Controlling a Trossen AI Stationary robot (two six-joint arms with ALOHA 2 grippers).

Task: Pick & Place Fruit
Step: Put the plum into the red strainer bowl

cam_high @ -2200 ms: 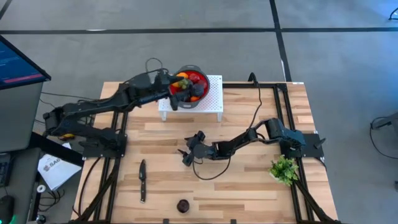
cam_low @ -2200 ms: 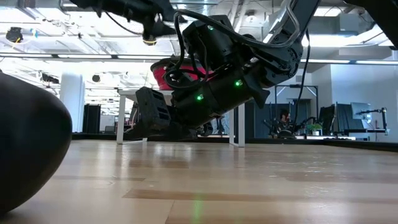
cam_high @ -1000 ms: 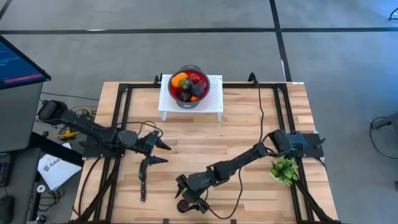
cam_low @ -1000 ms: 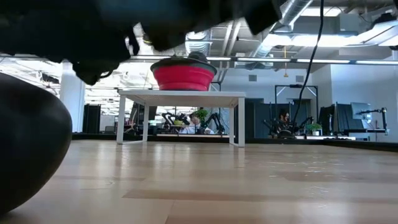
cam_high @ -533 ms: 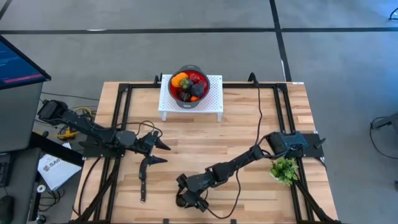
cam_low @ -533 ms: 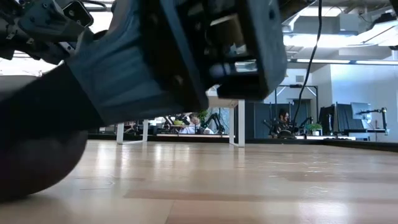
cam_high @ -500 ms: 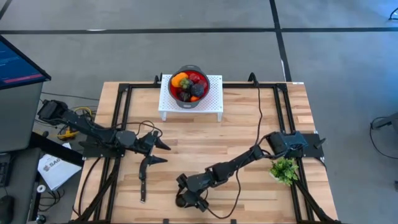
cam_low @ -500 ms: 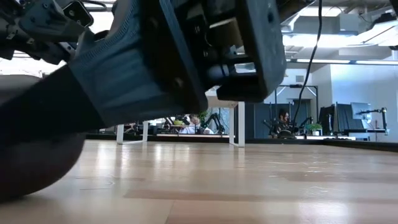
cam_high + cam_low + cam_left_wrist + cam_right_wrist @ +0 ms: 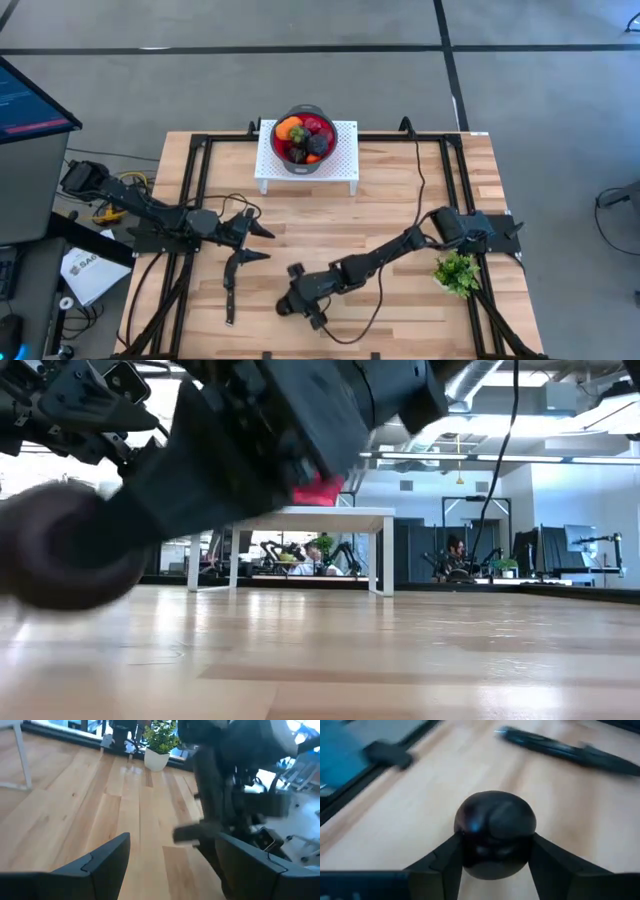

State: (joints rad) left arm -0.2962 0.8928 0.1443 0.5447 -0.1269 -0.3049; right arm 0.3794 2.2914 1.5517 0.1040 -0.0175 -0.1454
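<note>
One dark purple fruit (image 9: pixel 495 834) is all I've got left outside the red bowl (image 9: pixel 304 138), far as I can see — the rest, orange, red and dark pieces, are already piled in it on the little white stand (image 9: pixel 343 160) at the far edge of the bench (image 9: pixel 400 200). My right gripper (image 9: pixel 291 304) is down near the front edge with its fingers pinching that last fruit from both sides; the right wrist view shows it snug between them, and in the low view it looks clear of the wood, just above it. My left gripper (image 9: pixel 256 243) waits over on its own side, fingers spread, holding nothing, right by the black knife (image 9: pixel 228 290). So I'd call this mostly done — what's left is carrying this one across the bench and dropping it in the bowl. Nothing else loose that I can spot, only the knife and the green sprig (image 9: pixel 457 272) on the right.
</note>
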